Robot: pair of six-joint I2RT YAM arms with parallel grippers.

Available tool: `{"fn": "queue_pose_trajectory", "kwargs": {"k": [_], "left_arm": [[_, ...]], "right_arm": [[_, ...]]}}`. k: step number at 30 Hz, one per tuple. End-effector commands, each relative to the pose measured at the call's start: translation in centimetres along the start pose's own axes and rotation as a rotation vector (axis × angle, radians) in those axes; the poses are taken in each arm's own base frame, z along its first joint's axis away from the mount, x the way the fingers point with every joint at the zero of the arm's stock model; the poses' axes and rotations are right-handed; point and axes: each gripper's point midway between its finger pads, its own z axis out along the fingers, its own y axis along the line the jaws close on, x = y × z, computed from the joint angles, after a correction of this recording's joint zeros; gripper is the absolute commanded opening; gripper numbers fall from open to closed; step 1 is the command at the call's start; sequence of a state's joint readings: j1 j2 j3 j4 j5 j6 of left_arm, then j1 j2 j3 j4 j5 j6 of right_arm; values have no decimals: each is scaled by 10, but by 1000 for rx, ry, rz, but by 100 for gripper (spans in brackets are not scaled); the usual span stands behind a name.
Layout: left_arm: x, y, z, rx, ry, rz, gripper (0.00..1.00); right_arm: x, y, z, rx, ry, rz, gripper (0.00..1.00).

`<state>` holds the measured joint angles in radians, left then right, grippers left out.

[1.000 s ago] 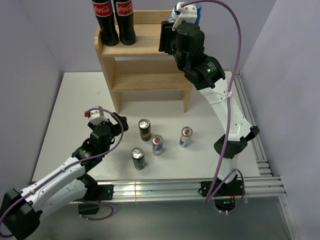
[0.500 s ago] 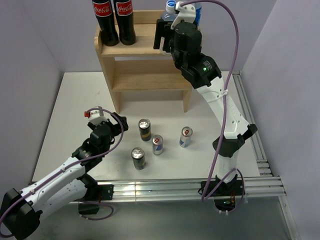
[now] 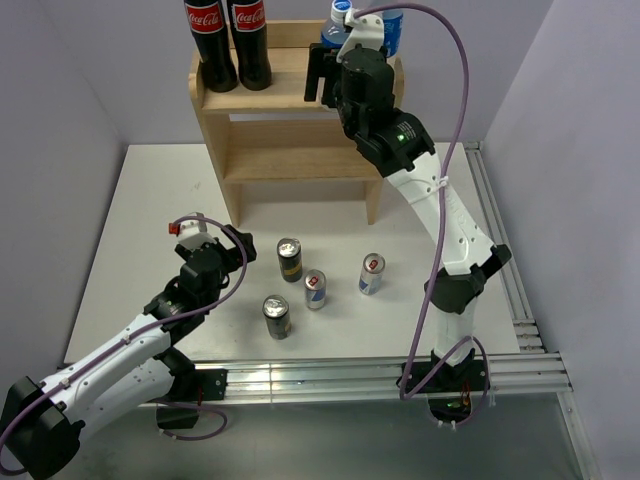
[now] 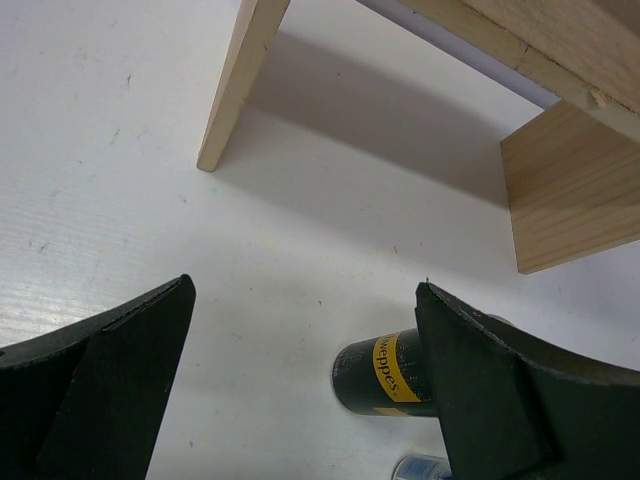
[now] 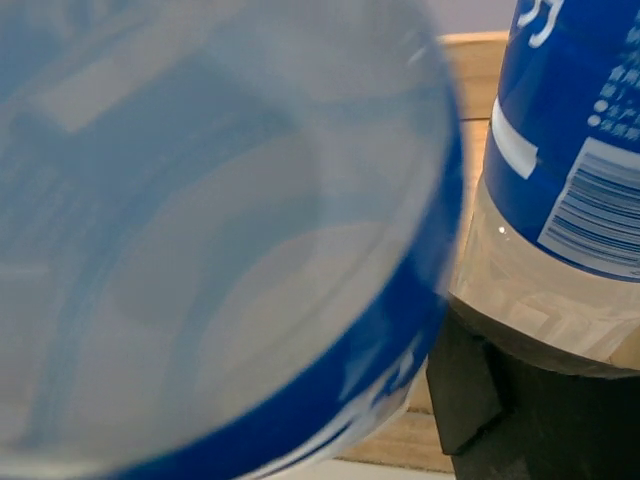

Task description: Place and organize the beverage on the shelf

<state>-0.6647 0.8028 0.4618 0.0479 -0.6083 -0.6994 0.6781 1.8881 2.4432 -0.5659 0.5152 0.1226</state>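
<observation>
Table (image 3: 150, 200): 4 cans (image 3: 315, 289). Shelf top (image 3: 290, 95): 2 colas (image 3: 212, 45), 2 water bottles (image 3: 392, 25).

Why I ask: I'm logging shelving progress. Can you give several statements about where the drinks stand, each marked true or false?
1. Two dark cans and two blue-silver cans stand on the table in front of the shelf. True.
2. The cola bottles lie on the table. False: both stand upright on the shelf's top tier, at its left end.
3. The left fingers are shut on a dark can. False: they are open and hold nothing; a dark can stands on the table beyond them.
4. Two water bottles are on the shelf's top tier, at its right end. True.
</observation>
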Motion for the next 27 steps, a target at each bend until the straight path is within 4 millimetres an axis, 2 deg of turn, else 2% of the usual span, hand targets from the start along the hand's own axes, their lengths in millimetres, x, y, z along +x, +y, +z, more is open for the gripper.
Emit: {"fn": "queue_pose_trajectory", "kwargs": {"k": [1, 8, 20, 27], "left_arm": [[-9, -2, -1, 6, -34, -13, 99], [-8, -1, -1, 3, -35, -14, 99], [-5, -1, 1, 0, -29, -13, 99], [-7, -1, 0, 1, -32, -14, 99]], "right_arm": [[1, -1, 13, 19, -28, 28, 84], [11, -4, 26, 36, -19, 33, 72], [25, -8, 37, 50, -11, 35, 67], [42, -4, 54, 58, 2, 28, 64]]}}
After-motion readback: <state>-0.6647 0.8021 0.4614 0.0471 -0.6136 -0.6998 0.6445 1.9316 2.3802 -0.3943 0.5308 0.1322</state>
